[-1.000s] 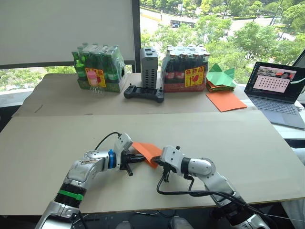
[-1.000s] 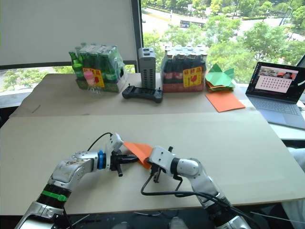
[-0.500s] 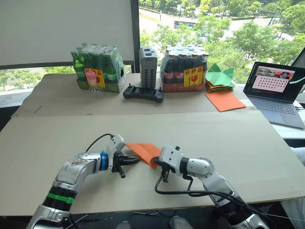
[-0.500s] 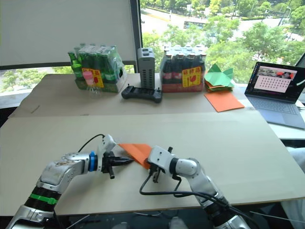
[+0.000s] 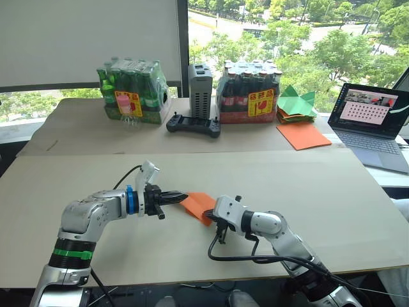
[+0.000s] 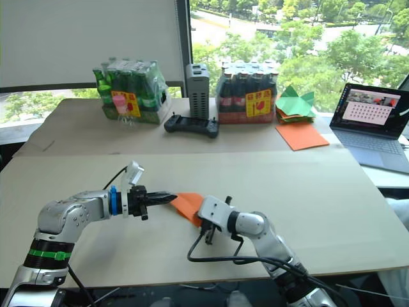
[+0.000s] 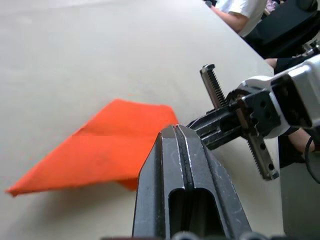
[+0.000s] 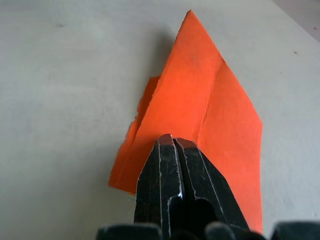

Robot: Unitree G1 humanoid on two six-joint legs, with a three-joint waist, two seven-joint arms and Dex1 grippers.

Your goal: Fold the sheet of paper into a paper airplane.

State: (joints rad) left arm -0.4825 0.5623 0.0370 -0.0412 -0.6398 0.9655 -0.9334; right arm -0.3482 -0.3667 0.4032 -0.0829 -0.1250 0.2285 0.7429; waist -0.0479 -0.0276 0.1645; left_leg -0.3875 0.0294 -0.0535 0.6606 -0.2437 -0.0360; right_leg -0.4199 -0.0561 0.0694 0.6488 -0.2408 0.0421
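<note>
The right pincer (image 5: 211, 217) is closed, its tips pressing on the near edge of the one folded sheet of paper (image 5: 199, 204), a layered orange triangle lying flat on the counter (image 5: 307, 185). The left pincer (image 5: 182, 197) is closed too, its two fingers together, raised clear of the paper's left corner. Well behind stand two shrink-wrapped bottle packs (image 5: 133, 91), one grey box (image 5: 199, 90), one black controller (image 5: 193, 125), one smooth orange sheet (image 5: 303, 135), a stack of green folded papers (image 5: 295, 104) and one laptop (image 5: 372, 126).
</note>
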